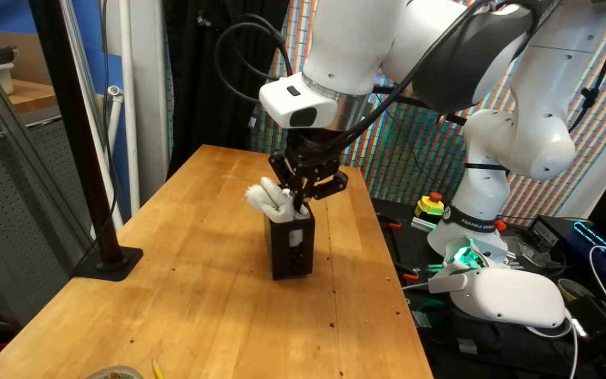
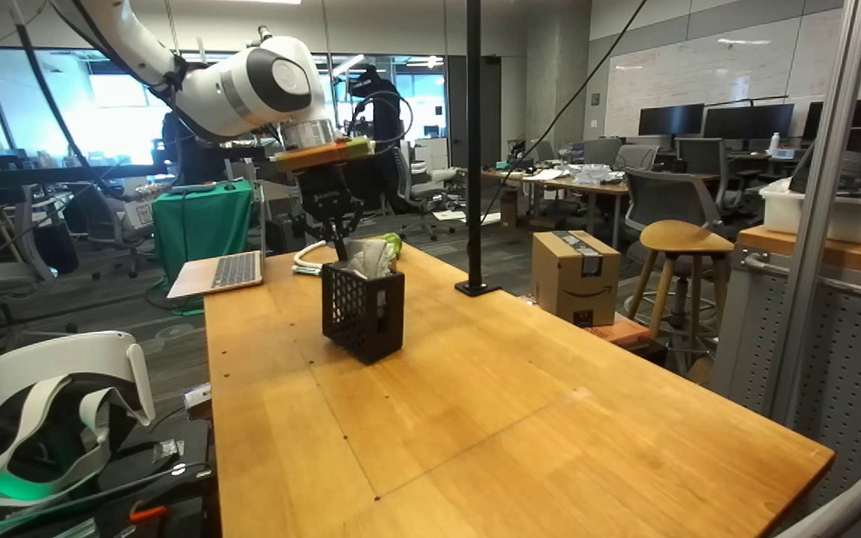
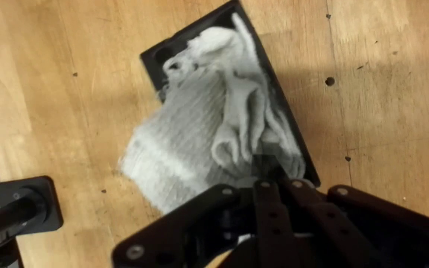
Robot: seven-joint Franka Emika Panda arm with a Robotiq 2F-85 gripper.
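A pale cloth [image 3: 196, 123] is bunched in a black crate [image 1: 284, 252] and draped over its rim. The end effector [image 3: 268, 167] is set among the folds, jaws brought together; whether cloth is pinched cannot be told. Broad margins are left from crate to both long worktop [image 1: 219, 305] edges and the post [image 2: 474, 149].

- Your gripper [image 2: 341, 255] points down at the black crate [image 2: 368, 321], fingers [image 2: 339, 243] one narrow dark shape
- Pale cloth [image 2: 372, 258] sticks up past the rim, right beside them
- Crate upright on your wooden table [image 2: 520, 478]
- Farther back: open laptop [image 2: 236, 271], white curved item [image 2: 299, 258], green item [image 2: 394, 242]
- Black post [image 2: 474, 149] also on table; cardboard box [image 2: 561, 284] off it
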